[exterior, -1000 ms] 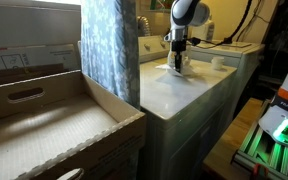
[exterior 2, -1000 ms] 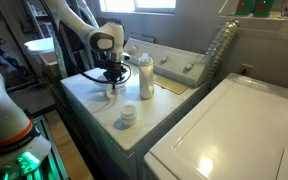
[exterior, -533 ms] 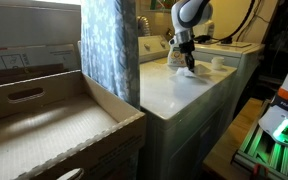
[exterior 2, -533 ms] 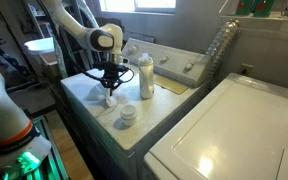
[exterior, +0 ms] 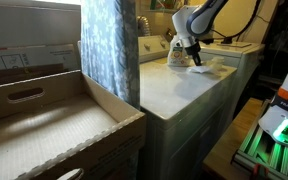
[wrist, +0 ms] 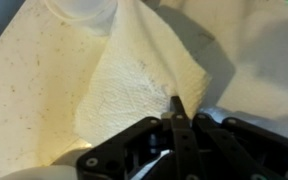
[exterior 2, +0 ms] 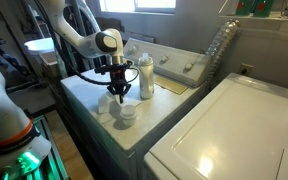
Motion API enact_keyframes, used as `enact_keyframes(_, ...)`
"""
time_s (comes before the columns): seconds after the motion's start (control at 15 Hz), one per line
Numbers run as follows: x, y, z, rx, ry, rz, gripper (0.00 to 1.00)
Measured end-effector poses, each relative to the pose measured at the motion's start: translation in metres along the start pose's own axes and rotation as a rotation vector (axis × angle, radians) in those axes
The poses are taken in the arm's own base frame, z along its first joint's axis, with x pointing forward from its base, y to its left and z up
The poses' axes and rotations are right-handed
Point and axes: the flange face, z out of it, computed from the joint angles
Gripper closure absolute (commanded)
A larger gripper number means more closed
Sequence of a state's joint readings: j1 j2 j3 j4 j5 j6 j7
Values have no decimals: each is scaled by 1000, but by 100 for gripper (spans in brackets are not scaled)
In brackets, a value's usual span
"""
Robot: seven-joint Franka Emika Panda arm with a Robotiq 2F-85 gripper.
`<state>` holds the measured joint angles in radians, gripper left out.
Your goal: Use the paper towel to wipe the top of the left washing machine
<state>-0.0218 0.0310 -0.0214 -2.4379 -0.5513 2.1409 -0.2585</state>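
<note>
At the lower middle of the wrist view, the claw [wrist: 176, 112] is pinched fully shut on a fold of the paper towel [wrist: 134, 85], which lies spread on the washing machine [wrist: 24, 95] top. In the last second it has dragged the towel toward the small cup [exterior 2: 126, 114], so wiping is under way. What the cup holds cannot be told. A bottle [exterior 2: 145, 76] stands upright behind it.

The paper towel [wrist: 134, 90] is a crumpled white sheet, creased and partly spread out, lying right on the left washing machine [exterior 2: 159, 112]. The machine is a white box with a smooth flat top and pale sides.
</note>
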Motion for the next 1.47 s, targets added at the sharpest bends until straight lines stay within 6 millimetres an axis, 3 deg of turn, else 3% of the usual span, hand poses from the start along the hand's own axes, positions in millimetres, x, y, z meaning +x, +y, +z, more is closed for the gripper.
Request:
enact_keyframes(0.53, 26, 8, -24, 1, 219, 397, 100)
enact_keyframes(0.93, 39, 2, -42, 219, 366, 470, 99)
enact_keyframes(1.07, 38, -1, -44, 291, 374, 434, 74)
enact_keyframes(1.47, 26, 7, -53, 297, 376, 443, 28)
